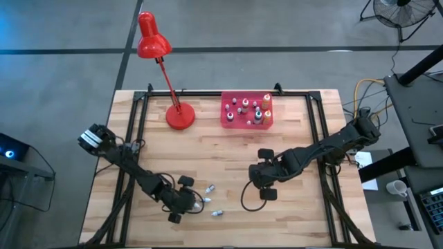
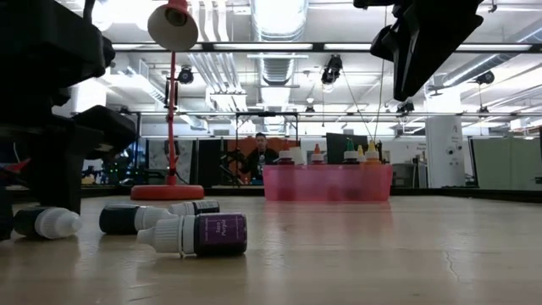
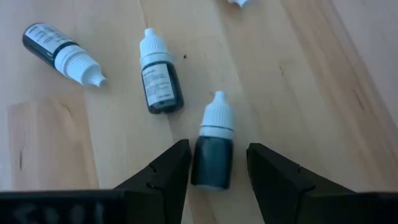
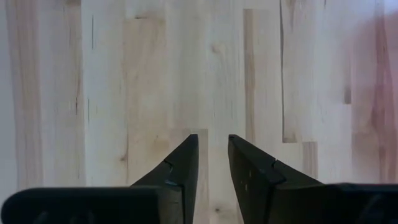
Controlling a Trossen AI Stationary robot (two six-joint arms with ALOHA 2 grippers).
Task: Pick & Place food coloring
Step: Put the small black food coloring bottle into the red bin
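Several small dark food coloring bottles with white pointed caps lie on their sides near the table's near edge (image 1: pixel 208 188) (image 2: pixel 199 235). My left gripper (image 3: pixel 217 152) (image 1: pixel 187 200) is low over them and open. One bottle (image 3: pixel 212 149) lies on the wood between its fingers, cap pointing away. Two more bottles (image 3: pixel 160 78) (image 3: pixel 62 53) lie just beyond. The pink tray (image 1: pixel 228 119) at the far edge holds several upright bottles, some orange. My right gripper (image 4: pixel 211 146) (image 1: pixel 266 185) hangs raised over bare wood at mid-table, open by a narrow gap.
A red desk lamp (image 1: pixel 178 114) stands on its round base left of the tray, its head leaning past the far edge. Black frame rails (image 1: pixel 138 131) run along the table's left, right and far sides. Bare wood lies between the two grippers and the tray.
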